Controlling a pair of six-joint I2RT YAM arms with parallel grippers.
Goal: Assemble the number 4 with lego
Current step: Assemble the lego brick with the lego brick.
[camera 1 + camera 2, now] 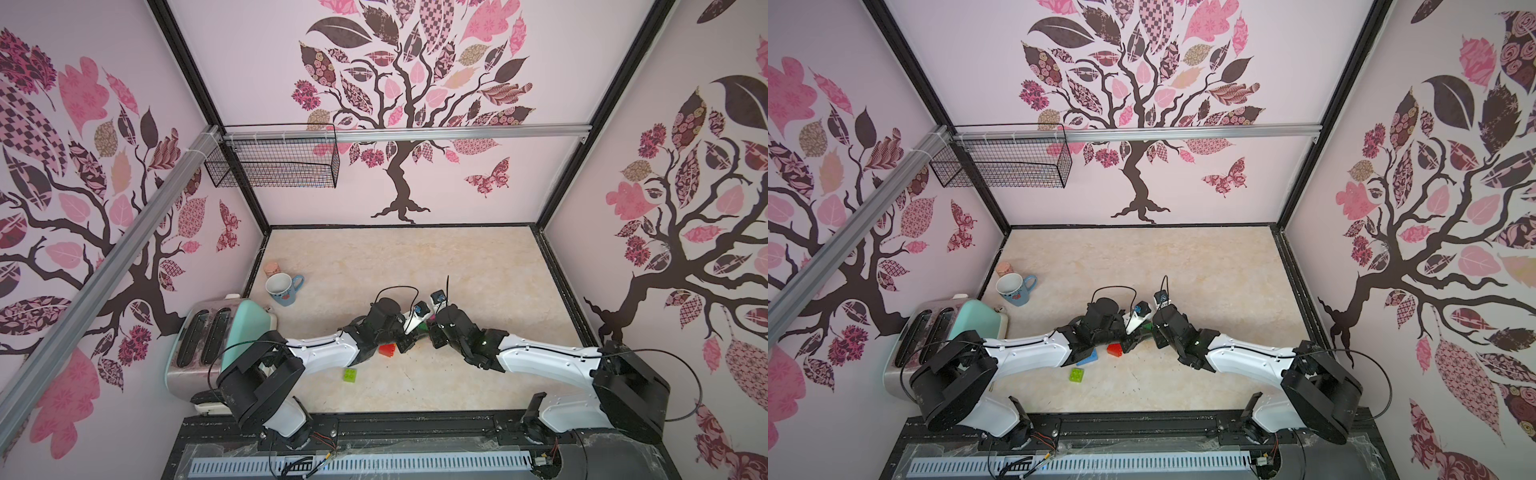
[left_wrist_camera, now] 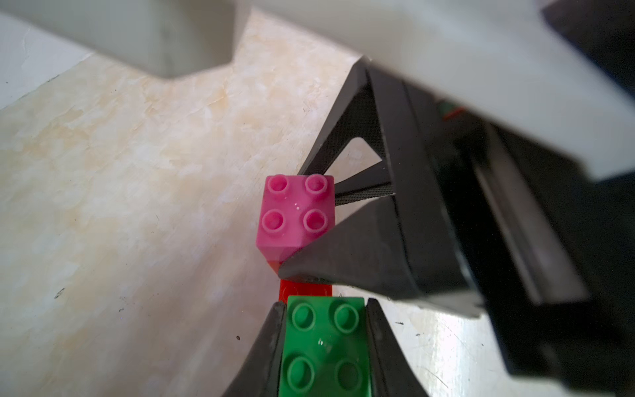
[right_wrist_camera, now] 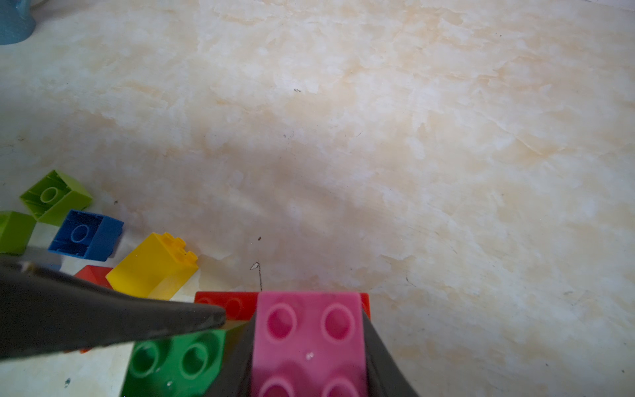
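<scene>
left wrist view, sam: left pincer (image 2: pixel 324 306) shut tight on the green brick (image 2: pixel 324 347), one finger on each flat side

got it, mia. right wrist view: right pincer (image 3: pixel 309 311) squeezing the pink brick (image 3: pixel 309 343) the same way, bumps up. red brick (image 3: pixel 226 304) under the pink one, peeking out between pink and green

all three close together near the middle of the table (image 1: pixel 457 270), right between both arms. green pushed onto the red or just touching? cannot tell

how to hold them, then?

probably light, hard and a bit slippery, so best pinched on the smooth flat sides, never on the bumps. not likely to break, but could pop out if squeezed crooked

anything in the way?

mostly the pincers themselves, tips nearly bumping. loose bricks just beside: yellow brick (image 3: pixel 154 264), blue brick (image 3: pixel 86 233), lime brick (image 3: pixel 55 196), lying tipped over near the left arm. easy to knock with an elbow

and the mug (image 1: pixel 284 289) and toaster (image 1: pixel 212 340)?

well apart, off by the left wall. no bother. wire basket (image 1: pixel 274 162) hung high on the back wall, out of reach too. plenty of bare table past the bricks for building the 4
</scene>
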